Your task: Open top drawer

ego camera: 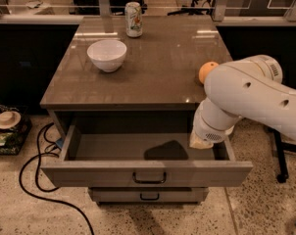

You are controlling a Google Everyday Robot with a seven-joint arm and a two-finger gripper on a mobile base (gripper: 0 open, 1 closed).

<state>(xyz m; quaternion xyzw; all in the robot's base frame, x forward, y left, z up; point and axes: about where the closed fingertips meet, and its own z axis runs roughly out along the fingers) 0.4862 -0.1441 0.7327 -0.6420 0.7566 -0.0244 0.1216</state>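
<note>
The top drawer (89, 173) stands pulled far out from under the grey-brown table. Its broad shallow tray is bare, with a dark shadow on its floor. A small black bar handle (149, 178) sits in the middle of its front. My white arm reaches in from the right. Its wrist end, where the gripper (201, 141) is, hangs over the drawer's right rear corner, above the right side wall. The arm partly hides the fingers.
A narrower drawer (148, 195) with a like black handle shows below, shut. On the table top (162, 67) stand a white bowl (107, 55), a drink can (134, 19) and an orange (207, 71). A black cable (35, 170) and clutter (6, 126) lie on the floor at left.
</note>
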